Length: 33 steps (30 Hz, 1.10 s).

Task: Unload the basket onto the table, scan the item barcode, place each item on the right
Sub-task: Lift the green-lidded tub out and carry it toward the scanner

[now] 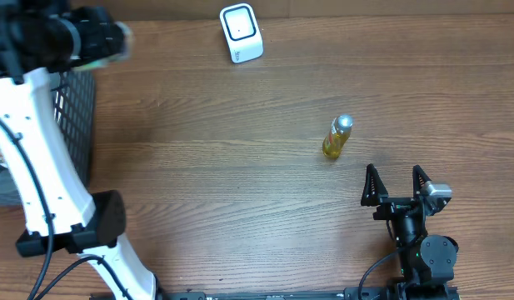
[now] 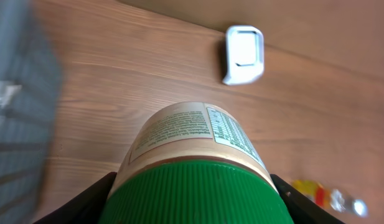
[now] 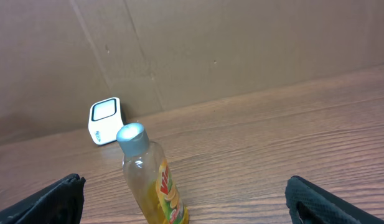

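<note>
Broad stretch of desk (image 1: pixel 207 167) left open at centre, bounded by scanner (image 1: pixel 241 33) at far edge and upright bottle (image 1: pixel 337 137) right of centre. Bottle stood ahead-left of right pincer (image 1: pixel 394 173), fingers spread wide. Left side blocked by mesh basket (image 1: pixel 77 112) and white arm (image 1: pixel 40 158). Left pincer (image 2: pixel 192 193) gap filled by jar (image 2: pixel 192 140).

- The jar (image 2: pixel 193 155) runs off the bottom edge of the left wrist view, and its label print is too small to read.
- The basket (image 2: pixel 17 118) is a grey blur there.
- The bottle (image 3: pixel 153 183) loses its base below the right wrist view.
- The left gripper (image 1: pixel 107 37) is smeared overhead.
</note>
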Each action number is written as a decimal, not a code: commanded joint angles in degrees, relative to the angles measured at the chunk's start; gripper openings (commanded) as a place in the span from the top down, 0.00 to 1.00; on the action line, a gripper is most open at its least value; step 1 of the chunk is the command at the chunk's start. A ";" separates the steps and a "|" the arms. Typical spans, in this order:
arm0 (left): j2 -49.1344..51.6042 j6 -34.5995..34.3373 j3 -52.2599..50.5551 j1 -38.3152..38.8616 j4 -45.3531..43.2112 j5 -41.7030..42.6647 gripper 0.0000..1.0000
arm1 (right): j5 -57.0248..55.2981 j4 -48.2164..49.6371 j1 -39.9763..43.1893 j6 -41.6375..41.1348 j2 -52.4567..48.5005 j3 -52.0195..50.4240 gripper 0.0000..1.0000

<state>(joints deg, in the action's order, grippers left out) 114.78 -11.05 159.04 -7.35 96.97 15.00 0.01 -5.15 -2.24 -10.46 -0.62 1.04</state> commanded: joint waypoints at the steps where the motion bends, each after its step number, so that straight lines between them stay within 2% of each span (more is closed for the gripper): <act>1: -1.31 -2.16 -0.15 6.08 -0.17 -0.07 0.42 | 0.11 0.33 0.22 0.24 0.46 -0.57 0.00; 7: -1.22 -7.91 -5.22 15.61 -0.17 -5.14 0.42 | 0.13 0.33 0.22 0.24 0.46 -0.57 0.00; 13: -1.09 -14.80 -12.59 22.69 -0.33 -5.68 0.40 | 0.13 0.33 0.22 0.24 0.46 -0.57 0.00; 19: -1.09 -24.87 -22.88 29.05 -1.40 -13.18 0.38 | 0.13 0.33 0.22 0.26 0.46 -0.57 0.00; 26: -1.09 -35.36 -37.05 35.19 -10.49 -15.89 0.38 | 0.13 0.33 0.22 0.24 0.46 -0.57 0.00; 33: -1.09 -41.13 -52.04 40.06 -24.30 -16.09 0.39 | 0.13 0.33 0.22 0.24 0.46 -0.57 0.00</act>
<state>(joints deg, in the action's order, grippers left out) 114.78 -47.22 110.80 31.24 75.07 0.23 0.01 -5.15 -2.24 -10.46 -0.62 1.04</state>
